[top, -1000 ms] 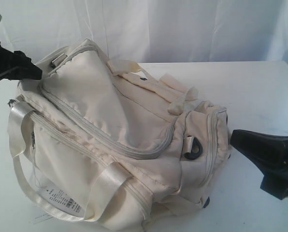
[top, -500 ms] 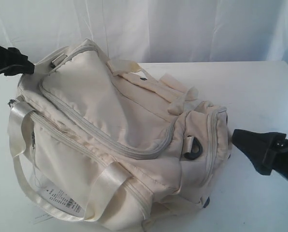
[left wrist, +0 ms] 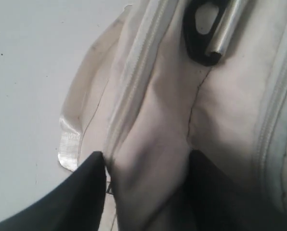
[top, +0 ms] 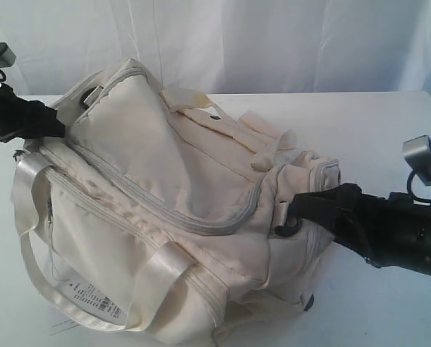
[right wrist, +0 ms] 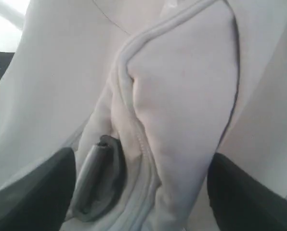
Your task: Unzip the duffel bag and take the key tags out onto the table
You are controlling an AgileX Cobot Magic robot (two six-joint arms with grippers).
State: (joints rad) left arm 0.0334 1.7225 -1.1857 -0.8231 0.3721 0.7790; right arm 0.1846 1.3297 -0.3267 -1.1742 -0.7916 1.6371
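Moved: right gripper (top: 302,206), from clear of the duffel bag (top: 165,166) to pressed into its end panel, jaws wide astride it beside the D-ring (top: 288,224). Panel dented. Moved: left gripper (top: 56,123), onto opposite end, jaws flanking a fabric fold.

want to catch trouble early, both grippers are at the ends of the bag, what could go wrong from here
1. The left gripper straddles a loose fold of the duffel bag, not a zipper pull. Closing there may only bunch fabric or drag the bag across the table.
2. The right gripper sits right beside the plastic D-ring and could snag it.
3. The main zipper looks shut and no key tags show, so a poor grip here gains nothing.
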